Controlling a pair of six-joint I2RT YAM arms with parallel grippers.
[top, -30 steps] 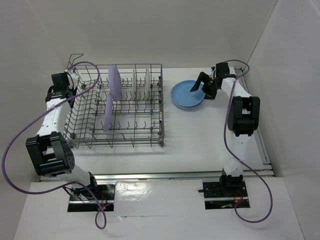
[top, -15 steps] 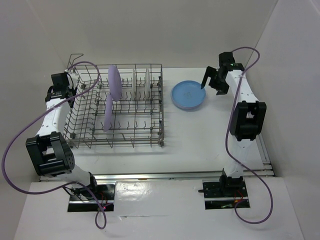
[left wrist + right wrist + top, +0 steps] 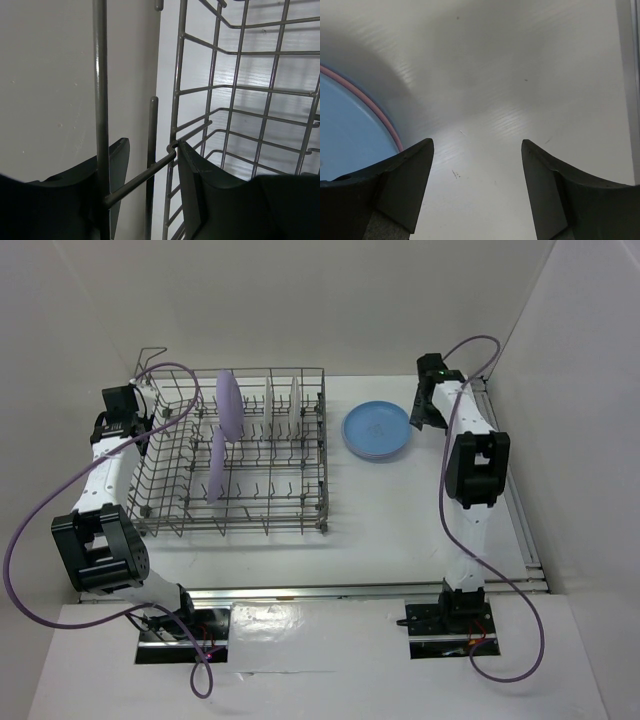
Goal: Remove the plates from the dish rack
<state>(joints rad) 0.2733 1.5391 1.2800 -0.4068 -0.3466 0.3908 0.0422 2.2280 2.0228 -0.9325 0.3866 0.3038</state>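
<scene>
The grey wire dish rack [image 3: 300,510] stands left of centre. Two lavender plates [image 3: 229,405] and two white plates [image 3: 268,400] stand on edge in it. A blue plate [image 3: 377,430] lies flat on the table to its right, on top of a pink one whose rim shows in the right wrist view [image 3: 375,112]. My right gripper [image 3: 420,415] is open and empty just right of that stack, over bare table [image 3: 477,150]. My left gripper [image 3: 140,425] is at the rack's left wall, its jaws part open with rack wires [image 3: 178,75] between them.
White enclosure walls stand close behind and on both sides. A metal rail [image 3: 520,530] runs along the table's right edge beside the right arm. A purple cable [image 3: 60,490] loops by the left arm.
My right gripper has drawn back off the blue plate to its right and turned, leaving the plate flat on the table. The left arm and the rack have not moved.
</scene>
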